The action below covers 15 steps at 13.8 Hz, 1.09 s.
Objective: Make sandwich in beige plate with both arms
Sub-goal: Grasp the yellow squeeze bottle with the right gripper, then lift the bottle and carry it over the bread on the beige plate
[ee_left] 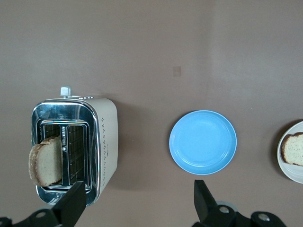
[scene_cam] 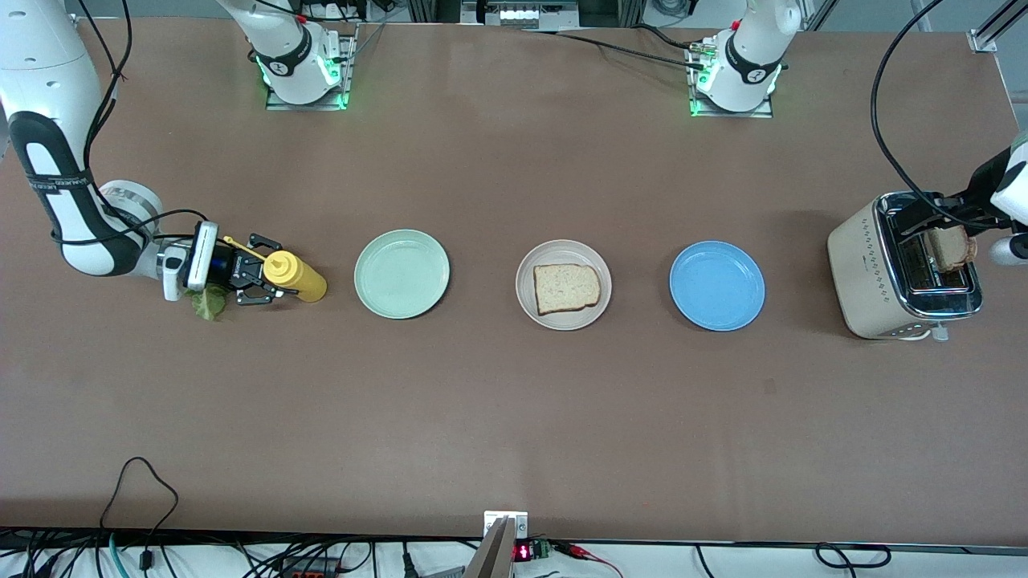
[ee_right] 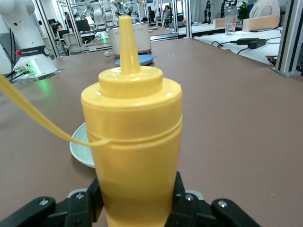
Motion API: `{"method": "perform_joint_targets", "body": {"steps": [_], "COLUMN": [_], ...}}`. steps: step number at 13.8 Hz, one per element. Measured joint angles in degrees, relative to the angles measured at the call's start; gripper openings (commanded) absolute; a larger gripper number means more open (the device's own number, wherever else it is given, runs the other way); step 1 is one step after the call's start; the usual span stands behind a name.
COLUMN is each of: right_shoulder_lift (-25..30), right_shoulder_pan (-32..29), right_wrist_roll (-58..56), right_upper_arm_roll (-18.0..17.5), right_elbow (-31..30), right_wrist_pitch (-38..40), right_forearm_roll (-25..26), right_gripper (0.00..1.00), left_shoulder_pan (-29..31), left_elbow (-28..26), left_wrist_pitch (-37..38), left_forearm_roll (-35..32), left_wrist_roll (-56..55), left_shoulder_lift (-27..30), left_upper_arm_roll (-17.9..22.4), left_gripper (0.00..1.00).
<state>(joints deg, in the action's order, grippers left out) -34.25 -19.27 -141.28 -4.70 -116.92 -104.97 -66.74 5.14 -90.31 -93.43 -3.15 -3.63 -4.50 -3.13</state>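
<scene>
Right tool [scene_cam: 259, 279] is laid low over tabletop [scene_cam: 514, 417], clamped on mustard bottle [scene_cam: 294, 275] | left tool [ee_left: 137, 201] is spread wide above toaster [scene_cam: 903, 269], bread slice [ee_left: 46, 161] ungripped

A yellow squeeze bottle [scene_cam: 294, 274] is held sideways at middle left of the front view, its cap tether trailing off. A mint green plate [scene_cam: 401, 274] is sitting just beside it, a blue plate [scene_cam: 716, 286] lying right of centre. At the right edge, a cream toaster [scene_cam: 875, 273] is standing with chrome slots facing up.
</scene>
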Motion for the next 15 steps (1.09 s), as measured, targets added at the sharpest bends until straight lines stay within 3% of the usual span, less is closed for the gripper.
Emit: {"method": "perform_joint_targets", "body": {"steps": [7,15], "right_shoulder_lift": [7.94,16.42], "right_shoulder_pan": [6.11,20.68], "right_wrist_roll": [17.62,44.46], "right_upper_arm_roll": [-1.09,-3.38], "right_elbow": [1.31,1.28], "right_wrist_pitch": [-4.41,-19.67], "right_forearm_roll": [0.05,2.20], "right_gripper": [0.00,0.00], "left_shoulder_pan": [-0.28,-0.28], "left_elbow": [0.00,0.00], "left_wrist_pitch": [0.11,0.16], "left_forearm_roll": [0.00,0.00], "left_wrist_roll": [0.00,0.00], "left_shoulder_lift": [0.00,0.00], "left_upper_arm_roll": [-0.15,-0.14], "left_gripper": [1.00,1.00]}}
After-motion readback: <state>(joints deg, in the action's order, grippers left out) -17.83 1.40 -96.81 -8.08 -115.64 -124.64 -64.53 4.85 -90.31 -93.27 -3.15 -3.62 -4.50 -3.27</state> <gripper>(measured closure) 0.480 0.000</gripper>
